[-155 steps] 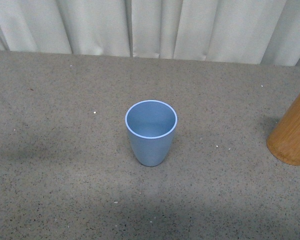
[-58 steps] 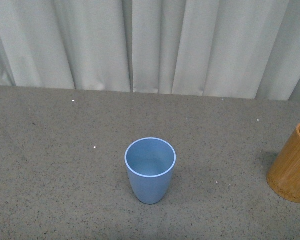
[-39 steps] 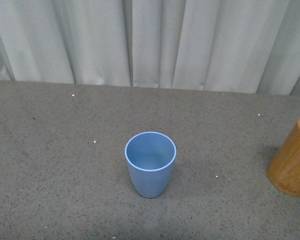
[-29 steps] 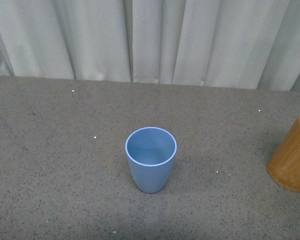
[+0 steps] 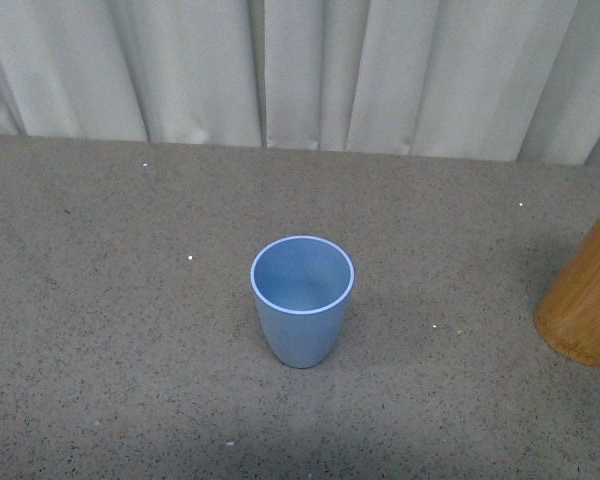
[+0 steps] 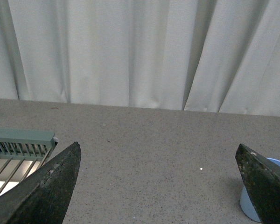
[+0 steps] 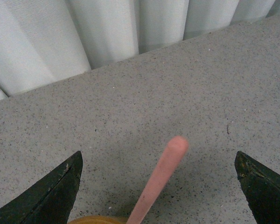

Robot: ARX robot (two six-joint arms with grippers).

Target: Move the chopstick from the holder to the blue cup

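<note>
Blue cup: upright, empty, centre of front view, on grey speckled table.
Holder: right edge of front view, partly cut off, well apart from cup.
Chopstick: seen in right wrist view only; rises tilted from holder's rim, blurred tip between the fingers, touching neither.
Right gripper: jaws spread wide, clasping nothing.
Left gripper: jaws likewise wide apart, holding nothing; cup partly hidden behind one finger.
Pale curtain: behind table.
Green slatted rack: left wrist view.
</note>
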